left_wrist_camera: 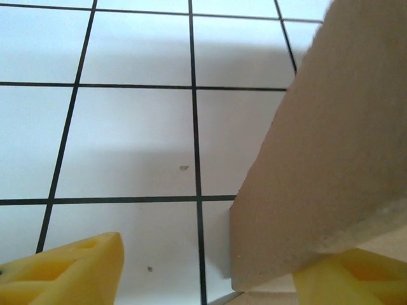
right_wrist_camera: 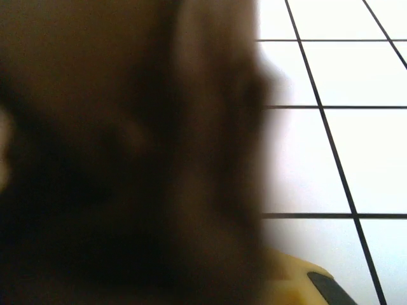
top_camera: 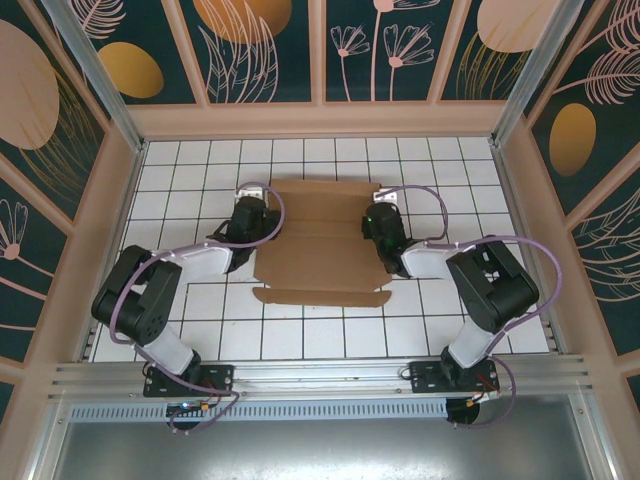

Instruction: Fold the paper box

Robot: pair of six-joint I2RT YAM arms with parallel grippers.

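1. Paper box (top_camera: 320, 240): plain brown cardboard, unmarked. It lies in the middle of the white tiled worktop (top_camera: 200, 330), directly between the two arms. A long narrow strip runs along its near edge, towards the arm bases.
2. Left gripper (top_camera: 262, 230): at the left edge of the box, pointing in towards it.
3. Left wrist view: the two yellow fingers (left_wrist_camera: 63, 270) stand wide apart, so the gripper is open. A cardboard flap (left_wrist_camera: 331, 146) slants up on the right side, its lower edge just above the right-hand finger. A broad stretch of bare tile separates the flap from the other finger. Nothing is clamped.
4. Right gripper (top_camera: 373, 232): at the right edge of the box, opposite the left one.
5. Right wrist view: a dark brown blur sits very close to the lens and covers the left part of the view. One yellow finger (right_wrist_camera: 299, 283) shows at the bottom, with tiles to the right. This gripper is nearly closed; whether it is holding cardboard: cannot tell.
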